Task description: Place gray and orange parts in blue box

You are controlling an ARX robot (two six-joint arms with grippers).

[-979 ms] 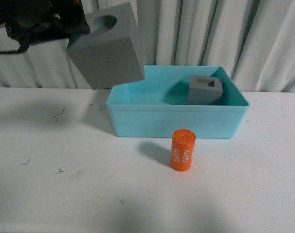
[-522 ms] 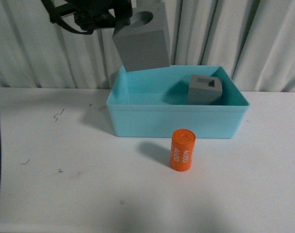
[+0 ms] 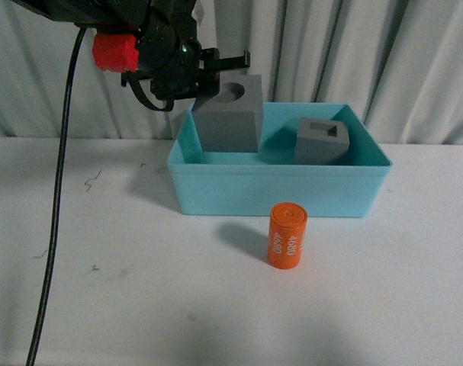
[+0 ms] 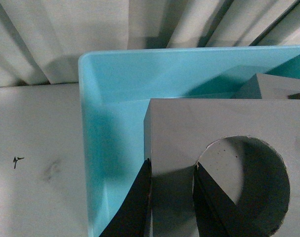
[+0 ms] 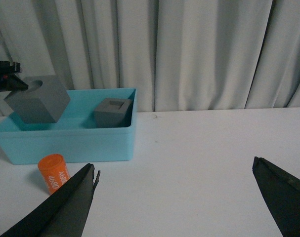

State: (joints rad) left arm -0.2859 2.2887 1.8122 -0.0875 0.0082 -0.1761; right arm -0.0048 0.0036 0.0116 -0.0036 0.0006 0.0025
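One square-holed cube (image 3: 321,141) lies in blue box (image 3: 277,194); left pincer (image 4: 172,197) holds round-holed cube (image 3: 227,122).

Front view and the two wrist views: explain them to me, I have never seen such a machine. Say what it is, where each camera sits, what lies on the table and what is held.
This is a robot with two arms, each ending in a two-fingered end effector. The front view looks out from the robot's body. Each wrist view looks along one arm's fingers.

On the white table stands a blue box, in front of a curtain. A gray cube with a rectangular hole already lies in the box. An orange cylinder stands upright on the table in front of the box.

The left end effector pinches one wall of the gray cube with a round hole, holding it tilted inside the box. Whether it touches the floor is hidden. The right end effector is open and empty, above the table.
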